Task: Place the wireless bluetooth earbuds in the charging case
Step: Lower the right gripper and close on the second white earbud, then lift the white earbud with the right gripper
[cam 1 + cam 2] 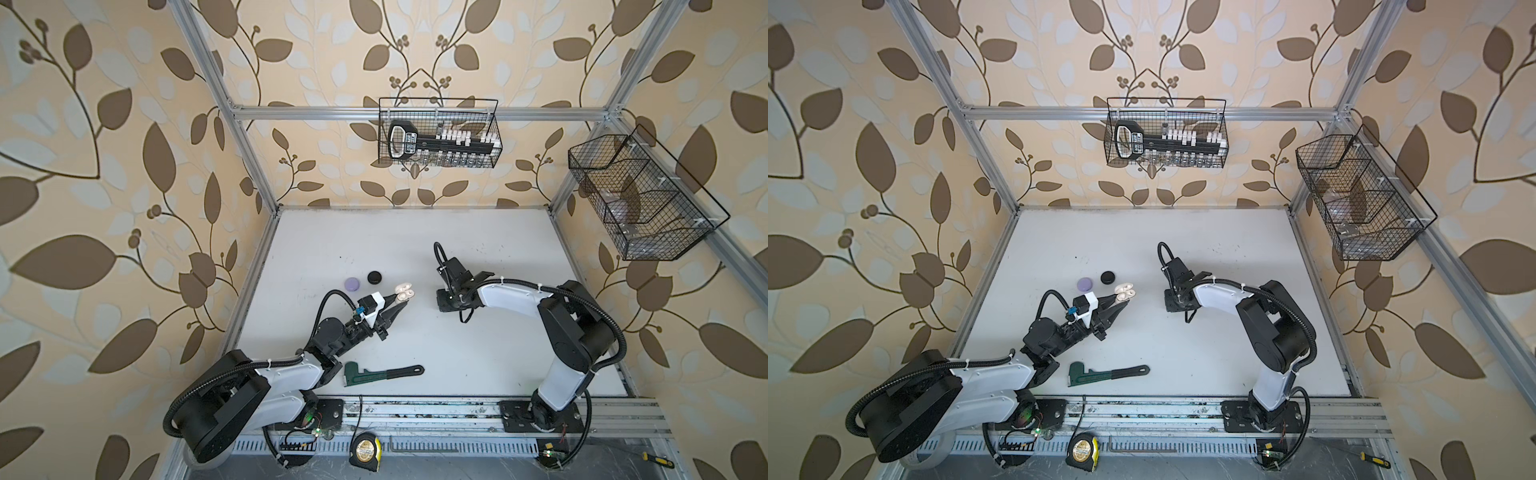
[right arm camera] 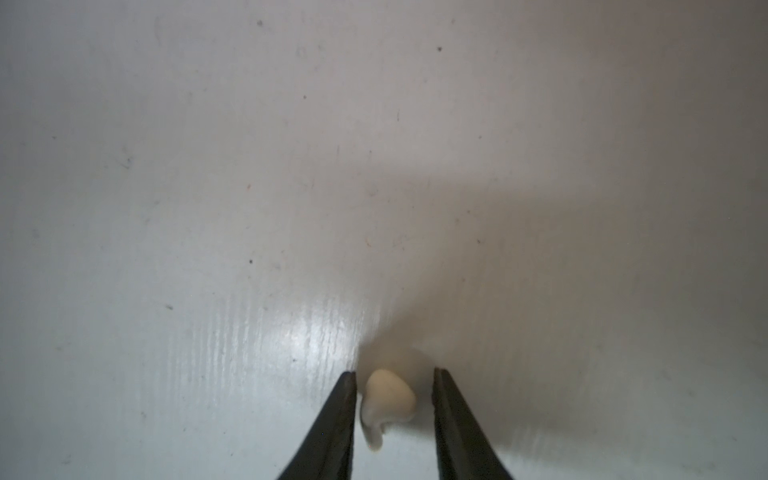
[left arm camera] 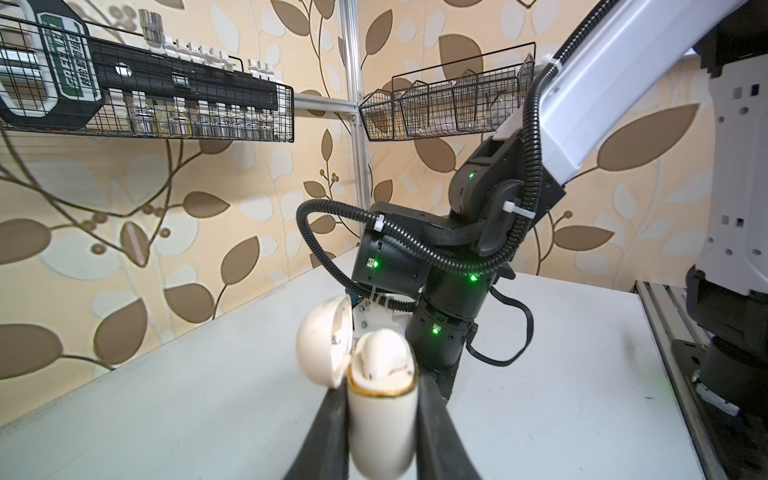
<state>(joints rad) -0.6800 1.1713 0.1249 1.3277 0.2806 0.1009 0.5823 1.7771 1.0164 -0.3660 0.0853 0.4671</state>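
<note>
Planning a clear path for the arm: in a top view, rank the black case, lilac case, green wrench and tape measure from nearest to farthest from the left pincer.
1. black case, up-left of the left pincer
2. lilac case, farther left
3. green wrench, toward the front edge
4. tape measure, beyond the front rail

The left gripper (image 3: pixel 380 395) clamps a cream charging case (image 3: pixel 380 428) with a gold rim between its two black fingers (image 3: pixel 432 419). The case's lid (image 3: pixel 322 340) is swung open. Behind it the right arm (image 3: pixel 449 291) bends down to the white worktop (image 3: pixel 187 395). On the wall hang a wire basket (image 3: pixel 232 129) holding a socket set (image 3: pixel 178 83) and a divided wire basket (image 3: pixel 444 112).
</note>
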